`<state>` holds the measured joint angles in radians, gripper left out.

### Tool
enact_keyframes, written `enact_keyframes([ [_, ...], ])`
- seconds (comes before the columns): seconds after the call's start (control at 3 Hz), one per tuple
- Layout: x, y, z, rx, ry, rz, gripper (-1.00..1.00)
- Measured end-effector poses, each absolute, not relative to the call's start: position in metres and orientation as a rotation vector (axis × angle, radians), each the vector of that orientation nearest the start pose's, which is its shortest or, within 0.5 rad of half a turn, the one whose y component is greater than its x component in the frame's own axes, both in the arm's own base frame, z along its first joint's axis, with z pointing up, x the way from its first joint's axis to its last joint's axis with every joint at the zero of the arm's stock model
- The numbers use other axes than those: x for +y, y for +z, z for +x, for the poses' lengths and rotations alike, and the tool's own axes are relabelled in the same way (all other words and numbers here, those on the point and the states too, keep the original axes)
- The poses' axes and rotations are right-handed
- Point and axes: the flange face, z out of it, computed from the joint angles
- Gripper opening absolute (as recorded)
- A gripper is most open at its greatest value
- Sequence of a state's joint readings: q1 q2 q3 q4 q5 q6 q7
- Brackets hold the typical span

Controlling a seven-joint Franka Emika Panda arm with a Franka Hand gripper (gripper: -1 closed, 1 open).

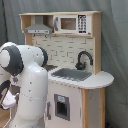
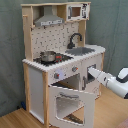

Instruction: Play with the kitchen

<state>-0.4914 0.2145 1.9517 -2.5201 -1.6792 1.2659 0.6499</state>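
While the arm reached in from the second exterior view's right, we saw the kitchen standing upright on the wood floor against a grey-green curtain, oven door swung open and hanging outward, small pot on the hob, black faucet behind the sink. The gripper sat just beside the front panel under the sink; we couldn't tell whether its fingers were spread or closed. In the first exterior view the arm's white body blocked the kitchen's left half.
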Motion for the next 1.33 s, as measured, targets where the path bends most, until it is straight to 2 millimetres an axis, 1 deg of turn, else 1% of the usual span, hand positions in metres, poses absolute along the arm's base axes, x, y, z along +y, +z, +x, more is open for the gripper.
enact_keyframes([
  [0.67,0.371,0.338,0.193,0.992,1.061,1.156,1.00],
  [1.0,0.361,0.330,0.199,0.952,1.123,1.196,1.00],
  [1.33,0.354,0.325,0.210,0.903,1.207,1.251,1.00],
])
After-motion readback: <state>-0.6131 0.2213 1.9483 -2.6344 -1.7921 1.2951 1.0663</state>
